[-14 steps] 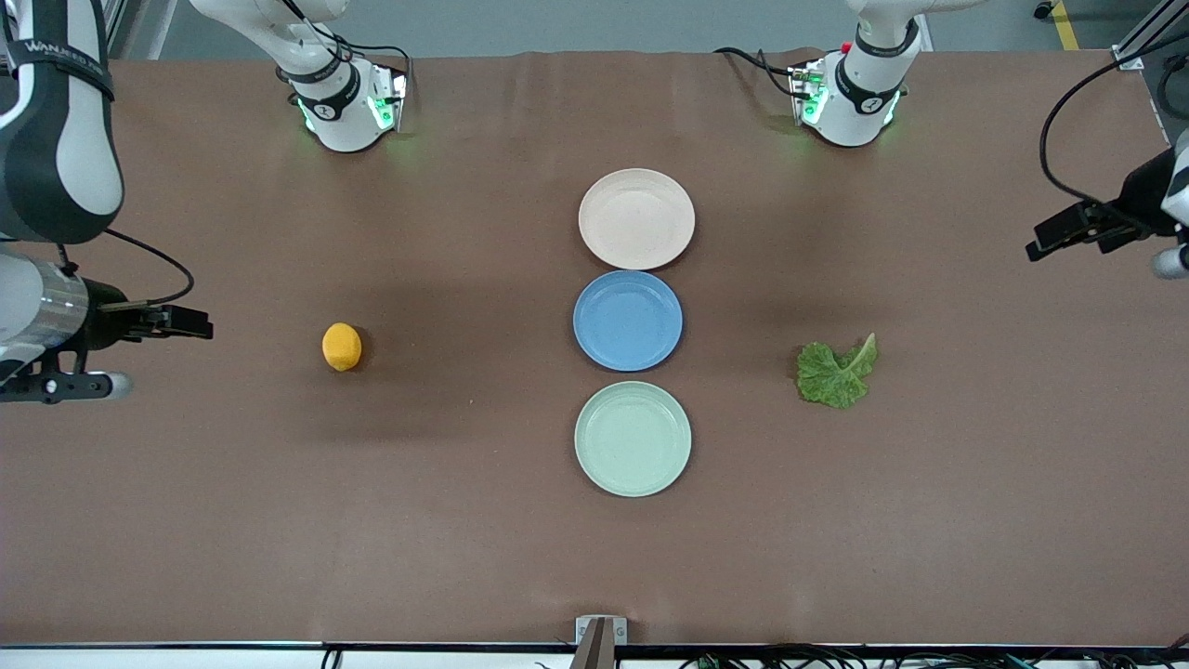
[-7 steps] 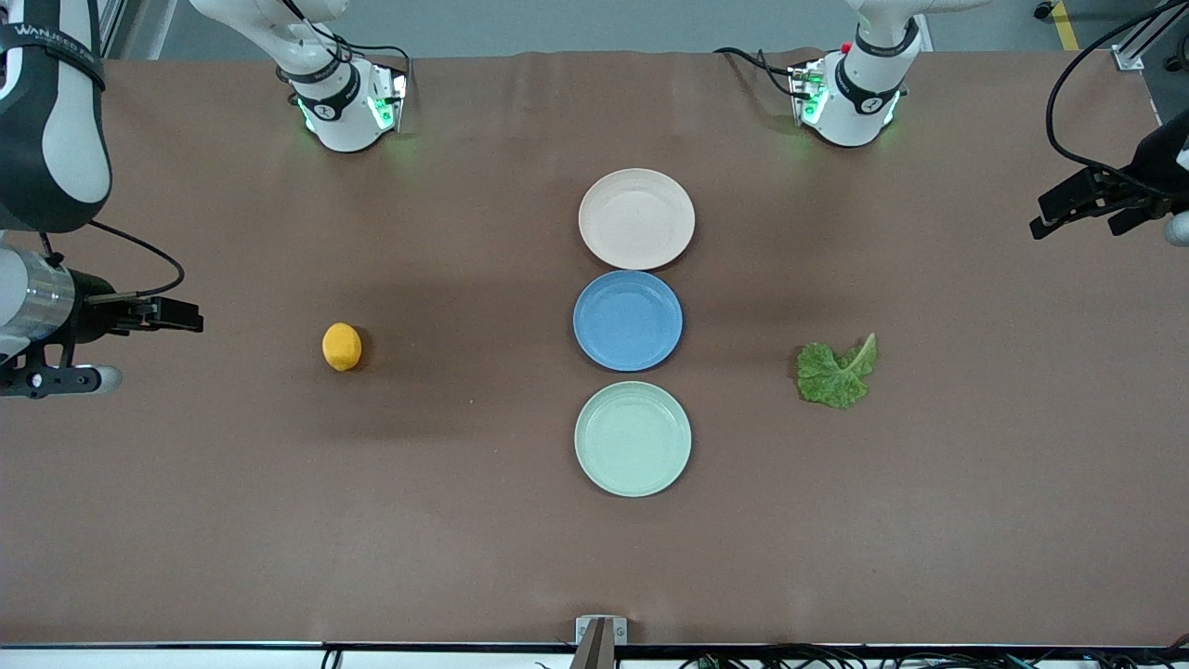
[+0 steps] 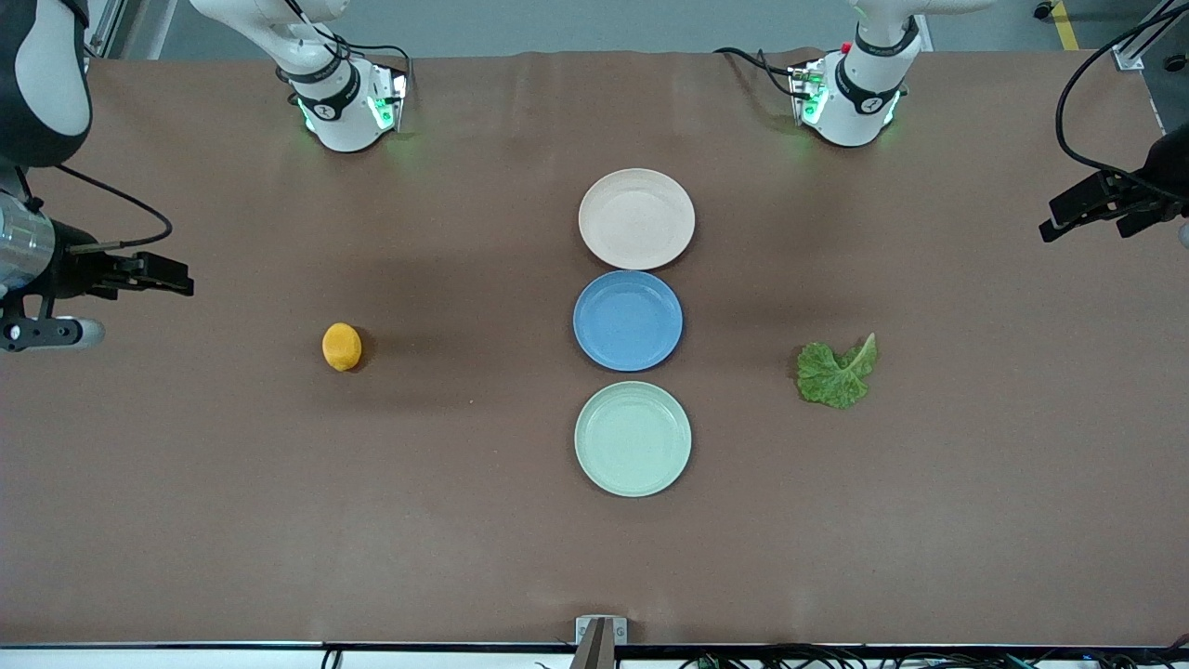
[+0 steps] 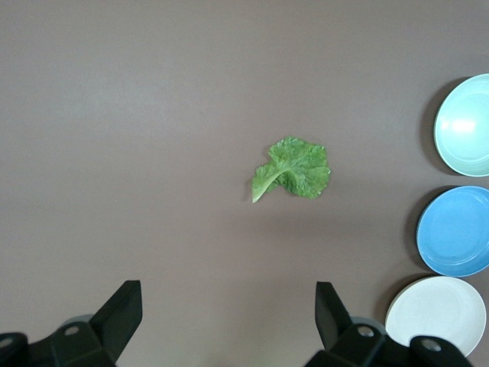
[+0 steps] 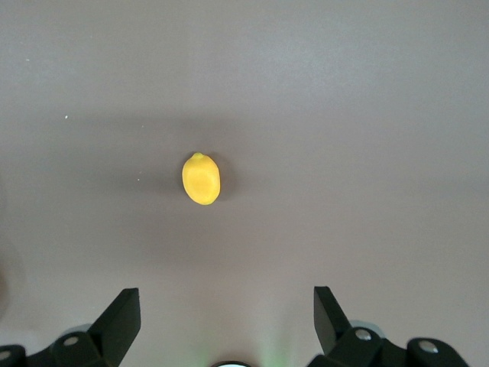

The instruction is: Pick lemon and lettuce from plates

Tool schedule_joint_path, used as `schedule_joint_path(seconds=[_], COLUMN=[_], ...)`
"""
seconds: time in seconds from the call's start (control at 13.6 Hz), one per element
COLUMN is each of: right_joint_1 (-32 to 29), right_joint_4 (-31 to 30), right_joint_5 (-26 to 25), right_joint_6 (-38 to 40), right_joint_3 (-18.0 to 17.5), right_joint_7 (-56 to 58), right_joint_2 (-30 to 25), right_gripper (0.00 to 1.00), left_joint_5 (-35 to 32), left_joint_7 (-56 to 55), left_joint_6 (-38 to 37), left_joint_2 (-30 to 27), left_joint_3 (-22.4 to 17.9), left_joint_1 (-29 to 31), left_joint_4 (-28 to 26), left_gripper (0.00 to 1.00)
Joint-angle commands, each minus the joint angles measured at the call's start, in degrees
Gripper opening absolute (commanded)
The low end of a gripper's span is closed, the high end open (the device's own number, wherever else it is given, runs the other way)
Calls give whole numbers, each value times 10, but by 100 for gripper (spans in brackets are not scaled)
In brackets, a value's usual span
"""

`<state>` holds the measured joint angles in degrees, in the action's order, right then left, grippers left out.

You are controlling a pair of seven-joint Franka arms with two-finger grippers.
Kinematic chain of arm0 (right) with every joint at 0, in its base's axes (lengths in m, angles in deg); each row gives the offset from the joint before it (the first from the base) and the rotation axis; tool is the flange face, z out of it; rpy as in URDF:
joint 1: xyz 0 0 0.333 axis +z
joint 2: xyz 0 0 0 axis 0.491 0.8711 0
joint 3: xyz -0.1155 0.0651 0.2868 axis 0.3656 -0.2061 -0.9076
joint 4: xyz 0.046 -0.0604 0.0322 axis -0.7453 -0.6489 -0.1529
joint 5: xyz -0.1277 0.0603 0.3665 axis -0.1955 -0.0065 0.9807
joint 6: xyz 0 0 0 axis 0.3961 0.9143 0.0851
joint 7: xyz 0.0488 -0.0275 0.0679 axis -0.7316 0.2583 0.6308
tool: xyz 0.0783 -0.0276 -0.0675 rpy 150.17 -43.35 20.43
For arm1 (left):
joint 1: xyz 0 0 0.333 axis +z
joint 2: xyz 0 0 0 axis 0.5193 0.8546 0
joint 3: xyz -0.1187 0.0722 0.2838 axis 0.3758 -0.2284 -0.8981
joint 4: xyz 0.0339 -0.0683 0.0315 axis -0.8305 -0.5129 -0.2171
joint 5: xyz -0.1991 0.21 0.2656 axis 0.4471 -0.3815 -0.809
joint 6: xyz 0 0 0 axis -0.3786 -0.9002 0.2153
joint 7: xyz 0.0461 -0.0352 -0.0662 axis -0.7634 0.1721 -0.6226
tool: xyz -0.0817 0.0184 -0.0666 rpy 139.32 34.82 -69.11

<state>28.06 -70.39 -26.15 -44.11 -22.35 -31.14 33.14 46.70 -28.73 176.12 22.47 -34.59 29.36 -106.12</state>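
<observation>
The lemon lies on the bare table toward the right arm's end; it also shows in the right wrist view. The lettuce lies on the bare table toward the left arm's end, and in the left wrist view. The beige-pink plate and the mint green plate are both empty. My right gripper is open and empty, high over the table's end past the lemon. My left gripper is open and empty, high over its end of the table past the lettuce.
An empty blue plate sits between the two other plates, in one row down the table's middle. The arm bases stand at the edge farthest from the front camera. A small bracket sits at the nearest edge.
Both grippers have drawn away from the front camera and out toward their ends of the table. The lemon, the lettuce and the plates have not moved.
</observation>
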Motion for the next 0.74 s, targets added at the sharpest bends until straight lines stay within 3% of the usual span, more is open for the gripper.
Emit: schedule_joint_path(seconds=[0.0, 0.22, 0.66], right_joint_1=[1, 14, 11], right_joint_4=[-57, -87, -103], right_joint_5=[7, 7, 7], right_joint_6=[-16, -18, -20], right_joint_3=[1, 18, 15], right_joint_7=[-2, -5, -15], right_joint_2=[-51, -87, -117], right_gripper=[100, 100, 100], left_joint_5=[5, 4, 3], left_joint_7=[1, 1, 2], left_joint_6=[-11, -12, -15], left_joint_2=[47, 42, 40], left_joint_3=[-3, -2, 2], left_joint_1=[-3, -3, -4], left_joint_4=[65, 66, 68], left_gripper=[100, 100, 100])
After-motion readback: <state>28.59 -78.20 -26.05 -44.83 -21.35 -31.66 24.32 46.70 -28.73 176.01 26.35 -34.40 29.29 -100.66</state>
